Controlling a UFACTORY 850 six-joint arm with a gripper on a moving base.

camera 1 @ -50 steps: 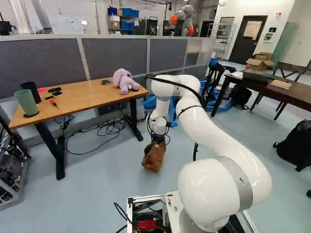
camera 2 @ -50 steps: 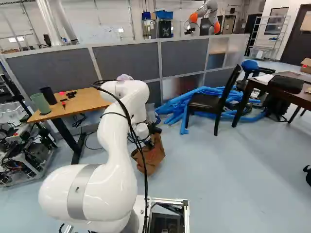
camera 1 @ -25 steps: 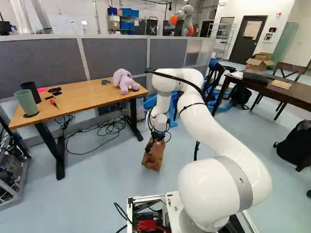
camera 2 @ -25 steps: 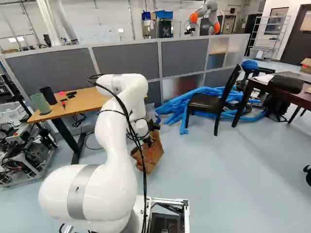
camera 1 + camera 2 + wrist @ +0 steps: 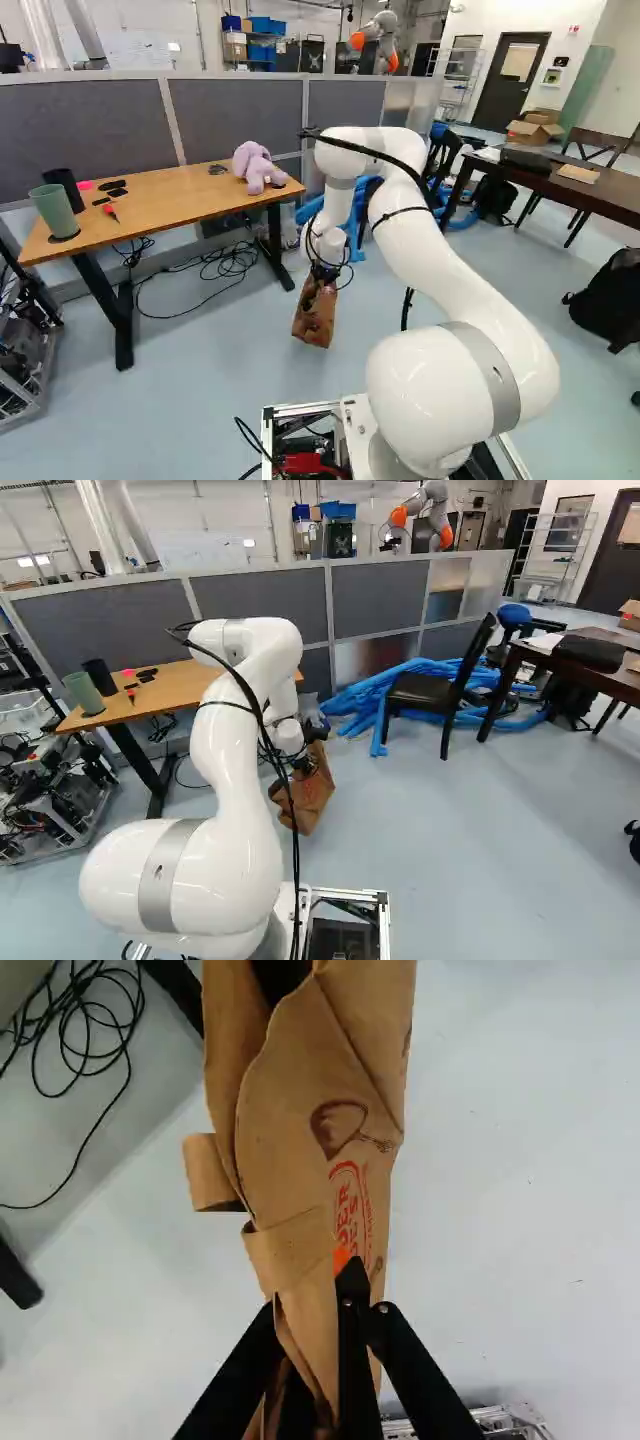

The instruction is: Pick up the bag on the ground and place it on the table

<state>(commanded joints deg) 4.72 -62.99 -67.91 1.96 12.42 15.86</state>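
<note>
Below the wrist, my gripper (image 5: 325, 272) is at the top of the brown paper bag (image 5: 314, 318), which hangs down from it in the left base view. In the wrist view the gripper (image 5: 342, 1272) is shut on a fold of the bag (image 5: 300, 1130), with one orange pad partly visible and the paper hiding much of the fingers. Whether the bag's bottom touches the floor I cannot tell. The wooden table (image 5: 165, 212) stands left of the bag, apart from it.
On the table are a purple plush toy (image 5: 257, 167) at the near-arm end, a green cup (image 5: 55, 212) and small items. Cables (image 5: 228, 262) lie beneath. A black chair (image 5: 440, 690) and blue tubing (image 5: 400, 680) are beyond; another robot (image 5: 425, 515) stands behind the partition.
The arm has risen a little, and the bag has come up slightly with the gripper and straightened into a narrower shape. The base has not moved.
</note>
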